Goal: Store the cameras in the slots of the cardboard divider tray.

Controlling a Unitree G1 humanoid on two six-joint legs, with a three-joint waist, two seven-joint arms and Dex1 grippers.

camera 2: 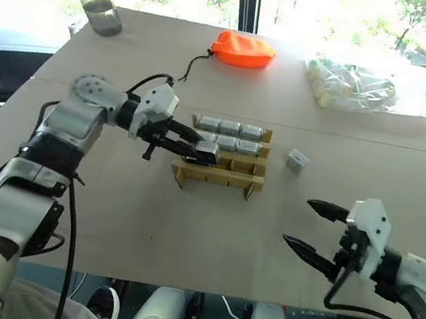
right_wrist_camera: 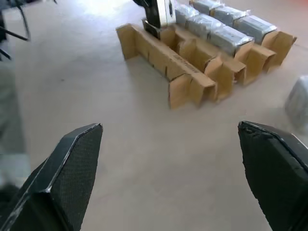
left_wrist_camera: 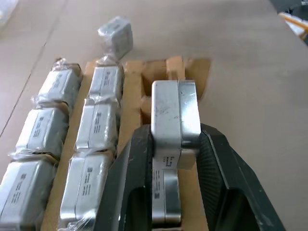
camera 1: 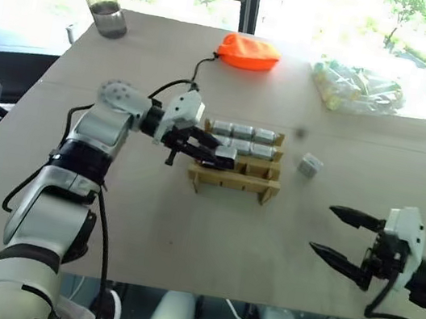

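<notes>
Left gripper (camera 1: 215, 157) is clamped on one camera (left_wrist_camera: 174, 120), holding it over the third row of the cardboard divider tray (camera 1: 234, 181) at the tray's left end. The two far rows already hold six wrapped cameras (camera 1: 241, 138); the third row holds one, and the rest of the two near rows looks empty. One loose camera (camera 1: 310, 165) lies on the table (camera 1: 184, 236) just right of the tray.

Right gripper (camera 1: 347, 239) hangs well apart, near the table's right front — fingers spread wide, nothing between them.

Step in hand, as I judge it: seating the held camera in a third-row slot. To do it well, square the camera's narrow edge to the slot walls, centre it between the strips, lower straight, and release only once it bottoms — the light cardboard could shift if a wall is nudged.

Hard to tell: exactly which slot sits under the camera; the gripper covers the slot floor. The wrist view cuts off the near row.
</notes>
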